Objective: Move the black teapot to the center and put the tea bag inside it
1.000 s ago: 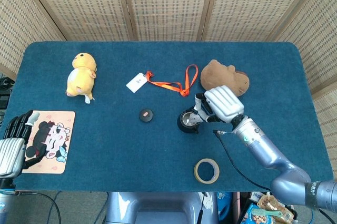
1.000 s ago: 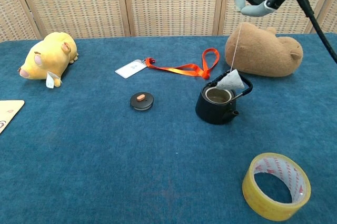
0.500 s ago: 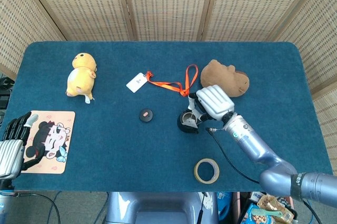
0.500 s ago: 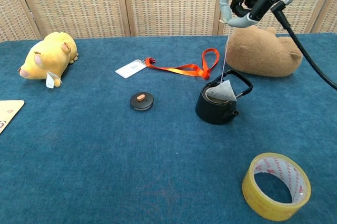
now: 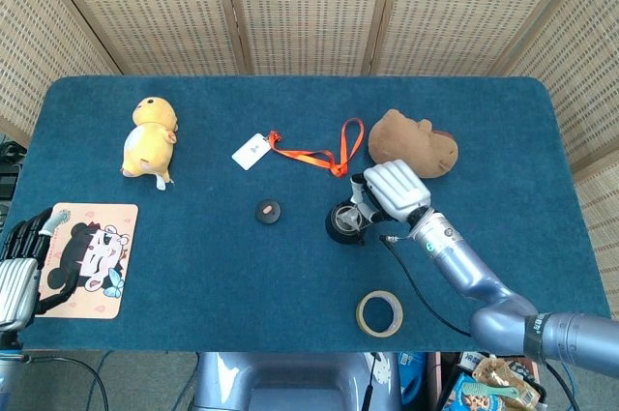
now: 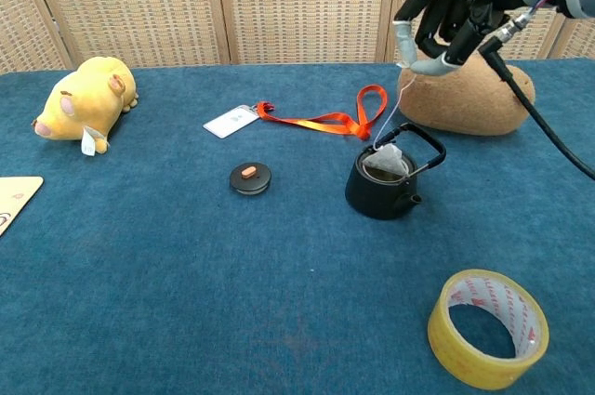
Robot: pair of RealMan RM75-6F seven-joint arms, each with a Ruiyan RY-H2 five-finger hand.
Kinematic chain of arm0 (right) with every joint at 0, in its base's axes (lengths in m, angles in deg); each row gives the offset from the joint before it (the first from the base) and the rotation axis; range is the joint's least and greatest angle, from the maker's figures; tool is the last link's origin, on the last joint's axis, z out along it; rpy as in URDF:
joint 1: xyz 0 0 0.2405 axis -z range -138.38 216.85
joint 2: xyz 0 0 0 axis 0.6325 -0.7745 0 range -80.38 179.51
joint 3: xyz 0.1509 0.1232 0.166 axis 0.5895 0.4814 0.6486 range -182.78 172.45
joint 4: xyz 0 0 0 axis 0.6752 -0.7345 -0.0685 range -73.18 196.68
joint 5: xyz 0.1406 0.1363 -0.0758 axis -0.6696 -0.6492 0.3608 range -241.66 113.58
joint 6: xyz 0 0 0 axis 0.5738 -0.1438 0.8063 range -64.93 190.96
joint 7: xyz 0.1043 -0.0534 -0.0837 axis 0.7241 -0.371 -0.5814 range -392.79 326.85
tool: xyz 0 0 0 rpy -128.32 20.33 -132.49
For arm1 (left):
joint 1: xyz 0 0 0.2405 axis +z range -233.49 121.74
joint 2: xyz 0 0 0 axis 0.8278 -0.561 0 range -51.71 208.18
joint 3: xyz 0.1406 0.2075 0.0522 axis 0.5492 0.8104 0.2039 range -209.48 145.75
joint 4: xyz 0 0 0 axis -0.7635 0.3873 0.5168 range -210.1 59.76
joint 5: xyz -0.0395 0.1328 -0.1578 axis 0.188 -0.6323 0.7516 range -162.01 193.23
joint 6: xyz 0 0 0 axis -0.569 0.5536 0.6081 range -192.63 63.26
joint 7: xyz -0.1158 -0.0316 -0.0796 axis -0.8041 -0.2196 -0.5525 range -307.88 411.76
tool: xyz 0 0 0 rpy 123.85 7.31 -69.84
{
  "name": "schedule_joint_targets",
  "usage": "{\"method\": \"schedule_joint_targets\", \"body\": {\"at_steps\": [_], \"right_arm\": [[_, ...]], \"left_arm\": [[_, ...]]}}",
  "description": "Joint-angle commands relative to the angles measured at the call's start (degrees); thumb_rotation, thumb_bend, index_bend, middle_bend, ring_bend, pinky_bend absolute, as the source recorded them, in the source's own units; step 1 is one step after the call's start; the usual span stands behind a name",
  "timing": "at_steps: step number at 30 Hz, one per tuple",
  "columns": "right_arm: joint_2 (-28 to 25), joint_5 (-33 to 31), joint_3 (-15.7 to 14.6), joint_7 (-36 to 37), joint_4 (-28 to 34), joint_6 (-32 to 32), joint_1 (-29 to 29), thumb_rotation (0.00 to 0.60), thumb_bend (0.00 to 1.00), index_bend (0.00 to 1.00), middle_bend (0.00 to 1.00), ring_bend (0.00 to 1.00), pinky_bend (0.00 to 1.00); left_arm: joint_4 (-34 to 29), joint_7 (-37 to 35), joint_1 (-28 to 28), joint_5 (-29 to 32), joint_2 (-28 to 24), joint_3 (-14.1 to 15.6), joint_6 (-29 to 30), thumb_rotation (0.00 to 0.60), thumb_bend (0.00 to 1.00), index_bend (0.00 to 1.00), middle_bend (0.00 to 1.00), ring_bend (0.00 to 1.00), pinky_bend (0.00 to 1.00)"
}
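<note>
The black teapot point(image 6: 383, 186) point(image 5: 343, 222) stands open near the table's middle, its handle raised. A white tea bag point(image 6: 387, 160) sits partly in the pot's mouth, its thin string running up to my right hand point(image 6: 446, 21) point(image 5: 392, 189). That hand hovers above and behind the pot and pinches the string's top end. The pot's round black lid point(image 6: 250, 177) point(image 5: 268, 211) with an orange knob lies on the cloth to the left. My left hand point(image 5: 21, 271) rests at the table's front left corner, holding nothing.
A brown plush point(image 6: 469, 98) lies right behind the teapot. An orange lanyard with a white card point(image 6: 311, 120) lies behind the lid. A yellow tape roll point(image 6: 487, 326) sits at the front right, a yellow plush point(image 6: 84, 99) at the far left, a picture mat point(image 5: 87, 258) beside my left hand.
My right hand has come down and slightly to the left, lowering the tea bag from above the pot's rim into its mouth. The left hand has drifted a little lower.
</note>
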Motion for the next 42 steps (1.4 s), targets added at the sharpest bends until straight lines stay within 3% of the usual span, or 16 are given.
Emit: {"method": "schedule_joint_targets", "body": {"at_steps": [1, 11, 25, 37, 42], "right_arm": [[0.74, 0.85, -0.98, -0.13, -0.58, -0.31, 0.49, 0.6, 0.68, 0.74, 0.87, 0.93, 1.0], [2.92, 9.28, -5.17, 0.7, -1.96, -3.1, 4.21, 0.6, 0.68, 0.74, 0.87, 0.93, 1.0], [7.3, 20.15, -7.96, 5.07, -7.6, -4.99, 7.64, 0.6, 0.67, 0.73, 0.86, 0.93, 1.0], [7.36, 24.26, -9.12, 3.87, -10.23, -4.16, 8.09, 0.6, 0.52, 0.53, 0.83, 0.93, 1.0], [7.27, 24.57, -9.0, 3.14, -10.18, -4.03, 8.26, 0.6, 0.38, 0.48, 0.83, 0.93, 1.0]], "left_arm": [[-0.07, 0.17, -0.02, -0.09, -0.02, 0.03, -0.05, 0.6, 0.42, 0.0, 0.0, 0.0, 0.0], [-0.84, 1.33, -0.35, 0.09, 0.01, -0.04, -0.6, 0.6, 0.42, 0.0, 0.0, 0.0, 0.0], [-1.97, 3.08, -0.52, 0.33, -0.27, -0.07, -0.87, 0.6, 0.42, 0.0, 0.0, 0.0, 0.0], [-2.31, 3.56, -0.74, 0.59, -0.27, -0.19, -1.16, 0.6, 0.42, 0.0, 0.0, 0.0, 0.0], [-2.37, 3.69, -0.75, 0.59, -0.26, -0.17, -1.16, 0.6, 0.42, 0.0, 0.0, 0.0, 0.0]]}}
